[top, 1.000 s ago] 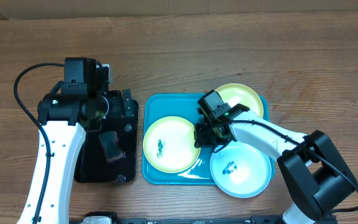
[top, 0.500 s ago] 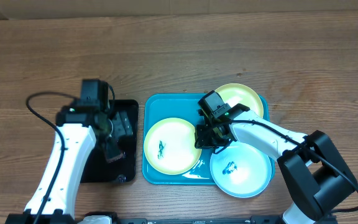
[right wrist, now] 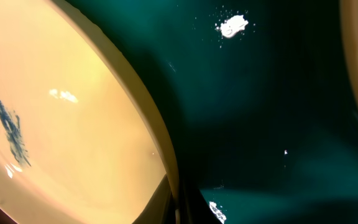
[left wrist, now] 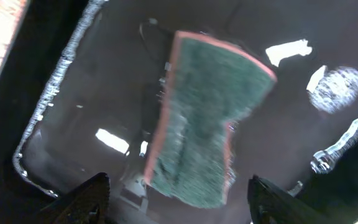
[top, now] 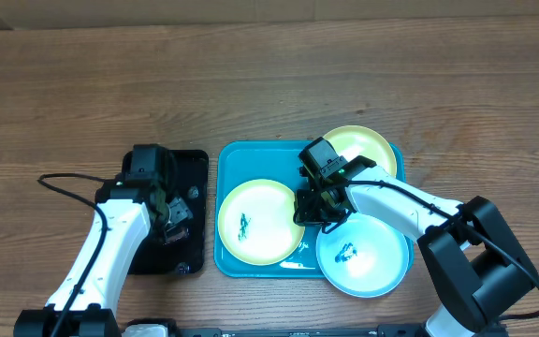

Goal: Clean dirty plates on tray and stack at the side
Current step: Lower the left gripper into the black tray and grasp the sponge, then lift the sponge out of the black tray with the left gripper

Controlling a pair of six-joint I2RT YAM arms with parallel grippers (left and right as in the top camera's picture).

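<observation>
L fingers [left wrist: 89, 196]: wide apart, above sponge [left wrist: 210, 118] in black tray [top: 195, 161].
R fingers [top: 309, 208]: closed at yellow plate [top: 260, 220] rim.
Plates: 3, smudged, on blue tray [top: 251, 150].

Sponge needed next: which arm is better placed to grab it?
Left: the left end effector hangs open over the sponge in the black tray; the right end effector is shut at a yellow-green plate.

A brown wood-grain table [top: 269, 84] with long horizontal streaks fills the overhead view. Along its far edge runs a pale beige strip [top: 251, 9]. The light is even, with soft shadows.
</observation>
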